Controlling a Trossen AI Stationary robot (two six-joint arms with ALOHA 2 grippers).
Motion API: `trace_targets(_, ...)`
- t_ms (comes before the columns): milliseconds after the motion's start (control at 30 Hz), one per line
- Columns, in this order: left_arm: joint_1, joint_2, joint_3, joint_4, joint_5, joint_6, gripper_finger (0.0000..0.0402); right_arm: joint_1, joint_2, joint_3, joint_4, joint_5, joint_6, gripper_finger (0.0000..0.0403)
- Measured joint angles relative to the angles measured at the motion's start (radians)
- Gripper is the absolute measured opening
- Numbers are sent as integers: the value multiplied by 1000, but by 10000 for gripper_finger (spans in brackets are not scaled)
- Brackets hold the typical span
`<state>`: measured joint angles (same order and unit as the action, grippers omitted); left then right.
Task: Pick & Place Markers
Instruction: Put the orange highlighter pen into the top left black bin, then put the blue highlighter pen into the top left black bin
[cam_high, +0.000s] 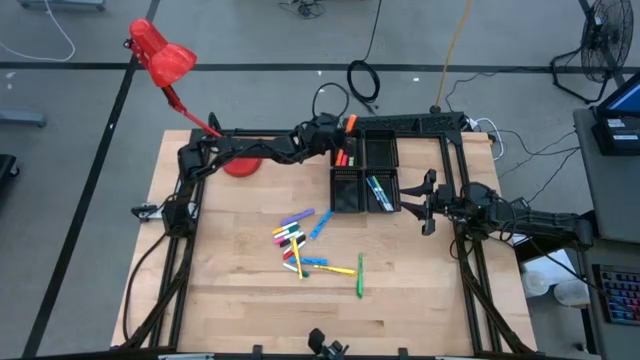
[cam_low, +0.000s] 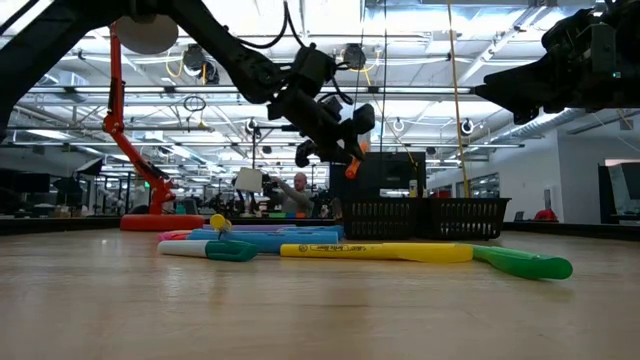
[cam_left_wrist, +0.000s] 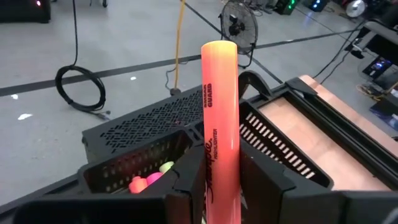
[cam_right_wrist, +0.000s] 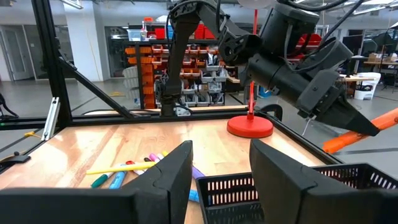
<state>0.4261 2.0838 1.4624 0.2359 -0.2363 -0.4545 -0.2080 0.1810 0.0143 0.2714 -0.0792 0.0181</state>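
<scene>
We see the left gripper (cam_high: 343, 127) raised over the far-left compartment of the black tray (cam_high: 381, 160), clamped on an orange marker (cam_high: 351, 123). In the left wrist view that orange marker (cam_left_wrist: 219, 124) stands up between the two dark fingers (cam_left_wrist: 186, 193), and below it a pink and a yellow-green marker lie in a compartment of the tray (cam_left_wrist: 124, 143). From the low view the left gripper (cam_low: 340, 135) hangs in the air above the tray (cam_low: 420, 215) with the orange tip (cam_low: 351, 170) pointing down.

The right gripper (cam_high: 428, 205) waits just beside the tray's right edge, high over the tabletop (cam_high: 240, 300); its fingers (cam_right_wrist: 168, 174) stand apart and hold nothing.

The tray already holds orange-red markers (cam_high: 343, 158) in its far-left compartment and blue-teal ones (cam_high: 378, 190) in its near-right one. The remaining markers (cam_high: 298, 240) lie in a loose pile on the tabletop in front of the tray, with a green marker (cam_high: 360, 275) a little off to the right of the pile. A red desk lamp (cam_high: 160, 60) stands at the far left.
</scene>
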Motion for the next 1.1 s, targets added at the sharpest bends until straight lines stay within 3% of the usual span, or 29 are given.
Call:
trace_targets(400, 1, -1, 0, 0, 47, 7, 97, 0, 0, 0, 0, 0, 0, 146)
trace_targets(633, 3, -1, 0, 0, 73, 51, 169, 0, 0, 0, 0, 0, 0, 146)
trace_targets(900, -10, -46, 0, -53, 224, 327, 237, 0, 0, 0, 0, 0, 0, 146)
trace_targets(1100, -72, -176, 0, -384, 235, 535, 247, 0, 0, 0, 0, 0, 0, 146)
